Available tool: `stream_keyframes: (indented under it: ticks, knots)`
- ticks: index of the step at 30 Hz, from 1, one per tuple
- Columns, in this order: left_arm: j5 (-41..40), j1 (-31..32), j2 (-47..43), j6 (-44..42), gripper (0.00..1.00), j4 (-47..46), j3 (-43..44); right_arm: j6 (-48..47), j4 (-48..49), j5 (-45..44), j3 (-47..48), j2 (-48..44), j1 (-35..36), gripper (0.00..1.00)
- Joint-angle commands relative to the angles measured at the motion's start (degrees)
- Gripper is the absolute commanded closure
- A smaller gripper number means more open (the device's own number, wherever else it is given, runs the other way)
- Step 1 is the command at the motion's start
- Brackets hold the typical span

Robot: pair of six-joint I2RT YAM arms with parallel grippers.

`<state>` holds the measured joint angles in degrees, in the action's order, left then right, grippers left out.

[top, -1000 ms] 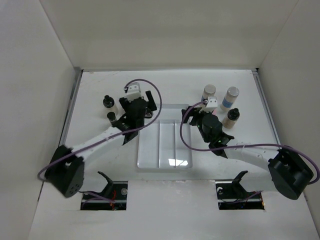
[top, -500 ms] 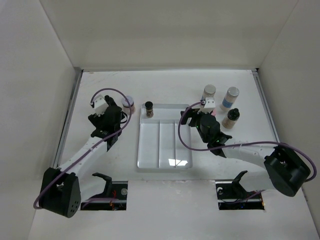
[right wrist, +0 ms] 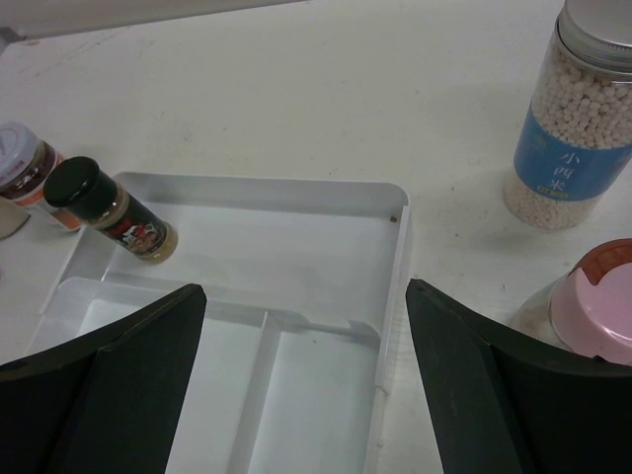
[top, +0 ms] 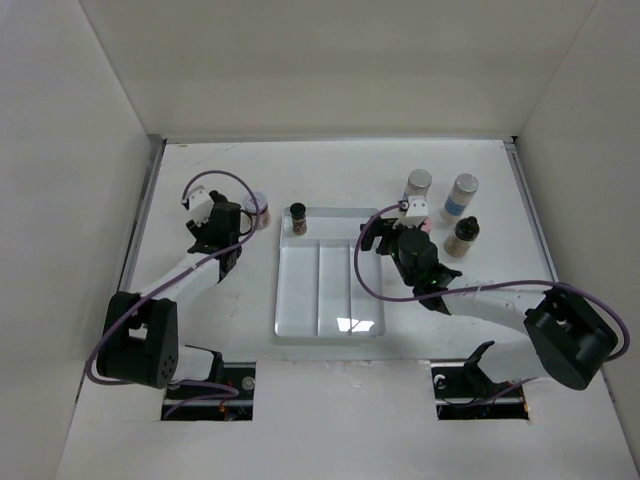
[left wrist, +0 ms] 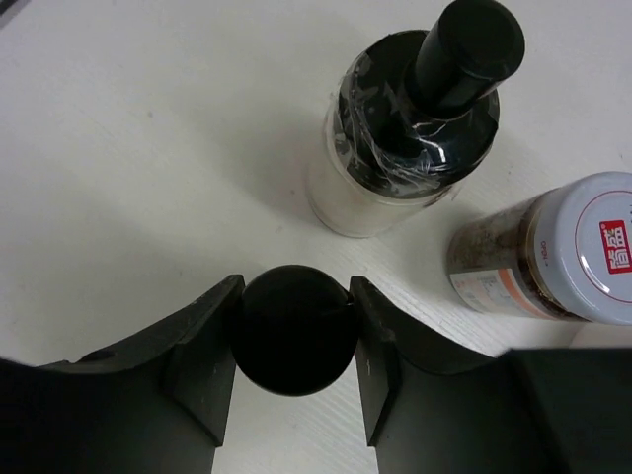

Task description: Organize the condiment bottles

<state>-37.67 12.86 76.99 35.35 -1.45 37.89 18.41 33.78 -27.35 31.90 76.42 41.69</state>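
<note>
My left gripper (left wrist: 294,296) is shut on the round black cap (left wrist: 294,331) of a small bottle standing on the table left of the tray; in the top view the left gripper (top: 226,232) covers it. Just beyond stands a second black-capped bottle (left wrist: 415,128) with white contents, and a pale-lidded jar (left wrist: 553,252) to its right. One black-capped bottle (top: 298,220) stands in the back left corner of the white tray (top: 330,335). My right gripper (right wrist: 304,296) hangs open and empty over the tray's back right part.
Right of the tray stand a silver-capped jar of beads (right wrist: 573,109), a blue-labelled bottle (top: 461,195), a brown black-capped bottle (top: 463,237) and a pink-capped jar (right wrist: 592,316) close to my right finger. White walls enclose the table on three sides.
My left arm swung from the tray's back left corner, leaving a bottle there, over to the bottles on the left and shut on a black cap. The right gripper barely shifted.
</note>
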Motion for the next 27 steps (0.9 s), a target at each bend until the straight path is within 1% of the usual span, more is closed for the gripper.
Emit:
stream_keyframes:
  ticks: [1,2,3,5,7,11,14,16,19,23,25,27]
  knots:
    - [1.20,0.01,-2.10,0.24,0.66,-4.17,1.22,-0.05,1.90,0.55,2.47,0.13,0.54,0.11]
    - [1.02,0.45,-2.80,0.16,0.70,-3.82,1.05,-0.05,1.90,0.55,2.38,0.04,0.54,0.11]
    - [0.93,1.41,-4.03,0.15,0.71,-3.56,0.70,-0.05,2.16,0.55,2.29,-0.04,0.54,0.11]
    - [0.76,4.74,-7.45,-0.28,0.72,-3.47,-0.97,-0.05,1.91,0.55,2.20,-0.31,0.54,0.11]
    - [-0.38,10.18,-11.23,-1.25,0.73,-2.60,-2.46,-0.13,1.90,0.46,1.94,-1.01,0.54,0.11]
    - [-5.82,22.31,-17.39,-1.34,0.73,1.53,-3.17,0.57,2.43,0.81,1.32,-1.54,0.54,0.11]
    - [-9.08,29.44,-19.16,-1.08,0.73,1.81,-3.09,0.57,2.43,0.81,1.50,-1.10,0.54,0.11]
    - [-9.18,32.25,-17.41,-0.99,0.73,1.63,-1.77,0.48,2.17,0.81,1.85,-0.75,0.54,0.11]
    - [-9.09,34.90,-12.24,-1.07,0.73,0.23,0.69,0.13,1.99,0.64,1.94,-0.84,0.54,0.11]
    - [-8.30,35.96,-4.76,-1.25,0.72,-3.63,2.63,0.40,1.91,0.81,1.67,-0.92,0.54,0.10]
    - [-8.12,35.52,-1.86,-1.43,0.72,-6.71,2.54,0.31,1.99,0.81,1.59,-1.27,0.54,0.10]
    - [-7.86,35.00,0.43,-1.78,0.72,-7.86,2.71,0.39,2.25,0.81,1.50,-1.36,0.54,0.10]
